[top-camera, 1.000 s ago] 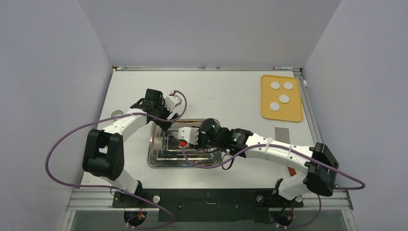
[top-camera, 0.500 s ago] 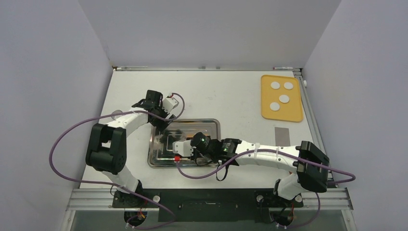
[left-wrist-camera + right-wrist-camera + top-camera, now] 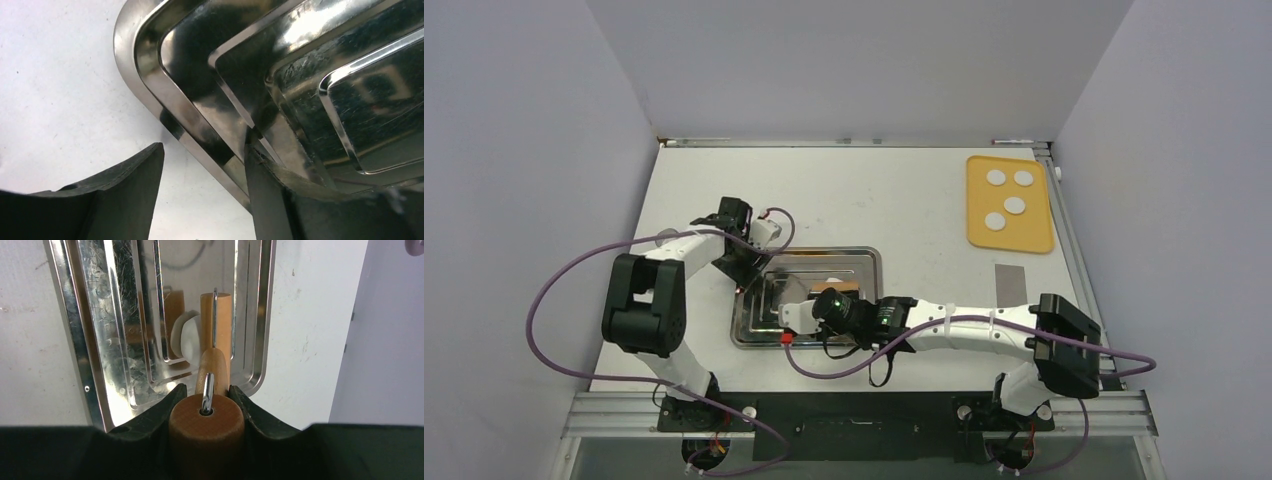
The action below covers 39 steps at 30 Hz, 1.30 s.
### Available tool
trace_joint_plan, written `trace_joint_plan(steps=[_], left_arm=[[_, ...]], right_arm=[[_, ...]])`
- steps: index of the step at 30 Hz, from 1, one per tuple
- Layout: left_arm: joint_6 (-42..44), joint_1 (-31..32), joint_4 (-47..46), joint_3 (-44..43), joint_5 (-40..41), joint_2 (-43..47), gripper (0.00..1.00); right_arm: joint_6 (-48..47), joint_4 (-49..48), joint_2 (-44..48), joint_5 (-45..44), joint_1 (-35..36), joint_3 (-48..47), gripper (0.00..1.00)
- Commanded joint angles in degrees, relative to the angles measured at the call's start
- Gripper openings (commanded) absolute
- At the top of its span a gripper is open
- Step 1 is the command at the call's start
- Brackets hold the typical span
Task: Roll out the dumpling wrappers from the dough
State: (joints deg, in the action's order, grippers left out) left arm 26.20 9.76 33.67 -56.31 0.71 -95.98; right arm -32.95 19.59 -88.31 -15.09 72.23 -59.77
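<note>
Top view: tray (image 3: 865,264) is my ref pt. R claw (image 3: 832,300) sits over its middle, clenched on the pin (image 3: 849,290). L claw (image 3: 747,267) is at the tray's far-left corner. A small white dough piece (image 3: 832,281) lies inside the tray, just beside the pin's barrel. Four wrappers (image 3: 1015,205), flat coin-like white discs, lie on an orange mat (image 3: 1034,236) well apart from the tray, off to its far right. L wrist view: L claw (image 3: 204,195) is released, black pads (image 3: 125,197) spread astride the tray's rounded rim (image 3: 145,92). One pad is over the table (image 3: 60,100) outside, the other over the flange; can't tell if that one touches metal. Tray is polished steel w/ stepped ridges, scratched, mirror-bright, prob. slippery. R wrist view: R claw (image 3: 206,401) grasps the pin's round wooden handle, snug btw both pads, and a thin metal rod links handle to barrel (image 3: 216,320). Pin's long axis runs straight ahead of me over the tray's centre recess. The dough piece (image 3: 184,335) lies ahead, on the barrel's left, touching it; can't tell if its edge is tucked under. It looks matte, soft, roundish. A pin rolls across its axis, so I judge the next move is to sweep the barrel left over the dough. R arm is nearer and has the tool; L is placed to steady the tray.
</note>
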Motion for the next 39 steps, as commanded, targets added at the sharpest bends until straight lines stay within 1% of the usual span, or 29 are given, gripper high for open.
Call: trace_joint_plan(steps=[1, 3, 5, 7, 8, 9, 10, 13, 15, 19, 22, 25, 29, 32, 34, 37, 39], left_arm=[[-2.4, -0.6, 1.1, -2.1, -1.9, -5.0, 0.51], [-2.8, -0.7, 1.2, -2.4, -2.9, -6.5, 0.44], [-3.7, -1.1, 1.2, -2.7, -3.9, -7.4, 0.34], [-4.7, -1.9, 1.9, -2.8, -5.5, -8.1, 0.21], [-5.4, -2.4, 2.1, -3.1, -6.2, -8.3, 0.13], [-5.9, -3.2, 2.4, -3.1, -7.2, -8.4, 0.02], [-6.6, -3.9, 2.5, -3.2, -8.2, -8.6, 0.0], [-8.3, -5.9, 1.6, -2.5, -10.1, -8.4, 0.0], [-9.2, -6.5, 1.2, -2.4, -10.1, -8.2, 0.0], [-10.4, -6.9, -1.2, -1.4, -9.7, -7.0, 0.0], [-11.0, -6.9, -1.7, -1.3, -9.3, -6.9, 0.0], [-11.8, -6.9, -2.5, -1.1, -9.7, -6.8, 0.0], [-12.5, -7.0, -3.6, -0.7, -9.1, -6.5, 0.0], [-12.7, -7.0, -4.3, 0.2, -8.7, -5.0, 0.0], [-12.4, -7.0, -4.9, 0.8, -8.8, -3.8, 0.0], [-11.8, -7.0, -5.3, 1.7, -9.0, -2.5, 0.0], [-11.1, -7.0, -5.1, 1.7, -8.8, -2.0, 0.0]], right_arm=[[2.8, 3.5, -3.5, 1.1, -1.2, 0.7, 0.08], [2.9, 2.7, -4.2, 1.7, -2.1, 0.8, 0.08], [3.3, 3.6, -4.6, 1.1, -1.8, 1.0, 0.08], [4.9, 5.6, -4.3, -0.5, -0.5, 1.1, 0.08], [5.7, 6.5, -3.7, -1.3, 0.6, 1.5, 0.08], [6.5, 6.9, -2.9, -2.0, 1.7, 2.4, 0.08], [7.3, 7.2, -1.8, -2.4, 2.7, 3.2, 0.08], [9.4, 6.8, -0.2, -1.9, 4.2, 4.9, 0.08], [8.9, 5.0, -1.1, -1.4, 4.1, 5.3, 0.08], [6.3, 2.8, -5.3, 0.4, 1.6, 2.7, 0.08], [5.7, 3.8, -6.7, 0.3, 0.3, 0.7, 0.08], [7.7, 6.5, -4.7, -1.2, 2.7, 1.4, 0.08], [12.2, 8.2, -1.6, -3.1, 7.7, 4.0, 0.08], [13.6, 7.6, -1.7, -2.7, 8.6, 4.5, 0.08], [12.4, 6.2, -2.5, -2.4, 7.9, 4.7, 0.08], [9.5, 3.6, -5.0, 0.0, 3.6, 3.5, 0.08], [7.4, 2.2, -6.2, 0.1, 1.7, 2.6, 0.08]])
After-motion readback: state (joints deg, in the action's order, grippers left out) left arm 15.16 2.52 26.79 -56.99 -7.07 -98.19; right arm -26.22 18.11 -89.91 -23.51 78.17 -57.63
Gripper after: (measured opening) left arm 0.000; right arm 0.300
